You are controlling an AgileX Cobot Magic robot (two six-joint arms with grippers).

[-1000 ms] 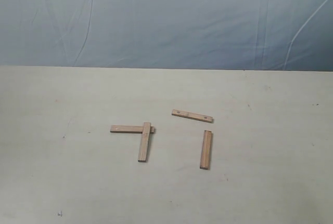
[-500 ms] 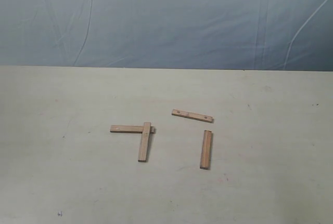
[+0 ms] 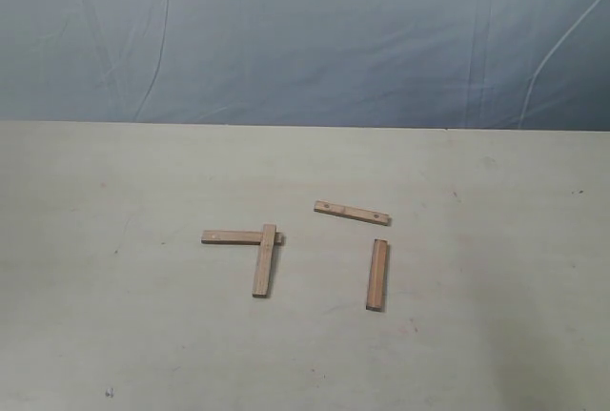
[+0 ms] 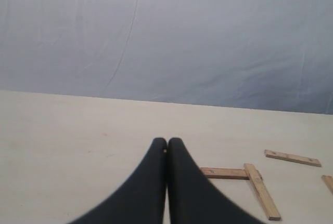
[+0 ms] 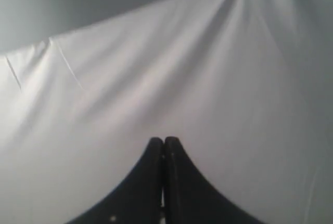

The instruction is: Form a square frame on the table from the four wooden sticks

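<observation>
Four light-brown wooden sticks lie on the beige table [image 3: 114, 335]. A level stick [image 3: 233, 236] and an upright stick [image 3: 264, 260] overlap at one corner in an L. To their right lies a slanted stick with dark holes [image 3: 353, 212], and below it a separate upright stick [image 3: 377, 275]. No arm shows in the exterior view. My left gripper [image 4: 167, 142] is shut and empty, above the table, with the L-shaped pair of sticks [image 4: 250, 180] beyond it to one side. My right gripper [image 5: 164, 141] is shut, facing only the backdrop sheet.
A creased blue-grey backdrop sheet [image 3: 305, 39] hangs behind the table's far edge. Bare table surface surrounds the sticks on all sides.
</observation>
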